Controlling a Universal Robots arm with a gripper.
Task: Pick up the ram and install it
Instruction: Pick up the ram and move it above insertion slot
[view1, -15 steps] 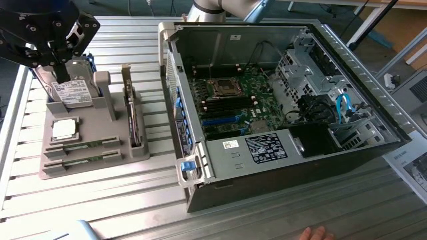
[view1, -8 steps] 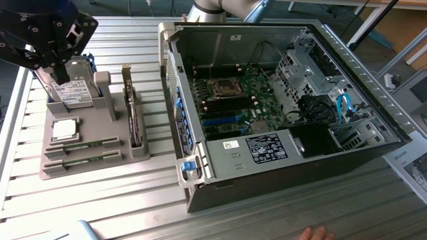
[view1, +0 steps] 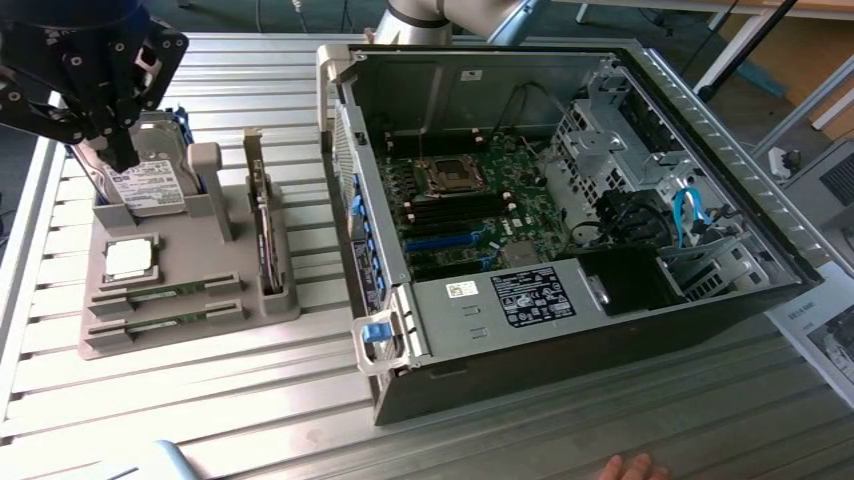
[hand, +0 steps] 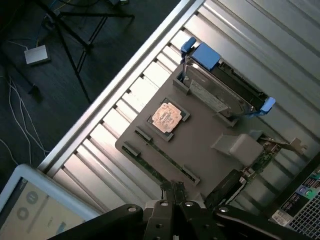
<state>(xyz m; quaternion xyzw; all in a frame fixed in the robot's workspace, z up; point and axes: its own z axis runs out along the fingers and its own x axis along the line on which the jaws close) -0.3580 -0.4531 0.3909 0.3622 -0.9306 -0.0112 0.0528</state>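
Listing ram (view1: 167, 293): thin green stick in gray holder (view1: 200, 265), the exterior view's left. Prob. light, stiff, fragile; grip long edges, not chips. Gripper (view1: 120, 155) fully closed over the holder's ram end.

ram (view1: 167, 293) chips too small, tablet (hand: 32, 210) cropped

a robotics lab: slatted aluminium bench (view1: 200, 400), opened pc case (view1: 601, 370).
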